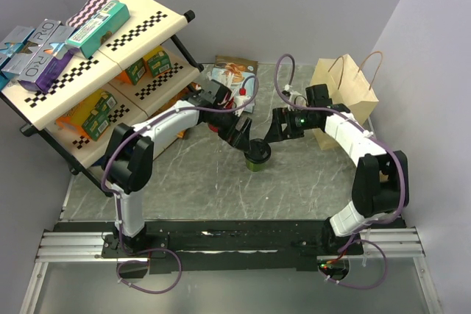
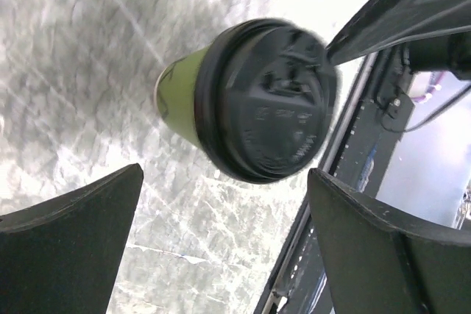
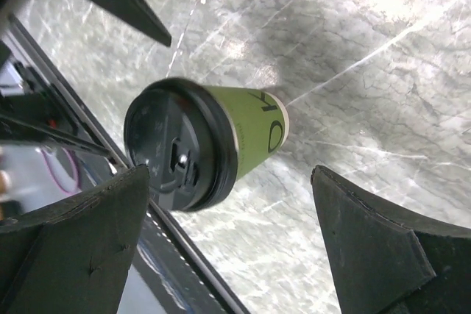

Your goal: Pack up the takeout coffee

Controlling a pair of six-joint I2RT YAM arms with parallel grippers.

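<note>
The takeout coffee [image 1: 257,157], a green paper cup with a black lid, stands upright on the marble table, mid-table. In the left wrist view the takeout coffee [image 2: 257,101] lies just beyond my left gripper [image 2: 226,174], which is wide open and holds nothing. My right gripper [image 3: 229,170] is open too, and the takeout coffee [image 3: 199,145] sits just past its fingertips, untouched. From above, the left gripper [image 1: 243,140] and the right gripper [image 1: 271,134] hover close over the cup from either side.
A brown paper bag [image 1: 346,90] with handles stands at the back right, behind the right arm. A two-tier checkered shelf [image 1: 147,27] with boxes fills the left. A snack packet [image 1: 234,75] lies behind the left gripper. The table's black front rail [image 3: 184,255] runs well in front of the cup.
</note>
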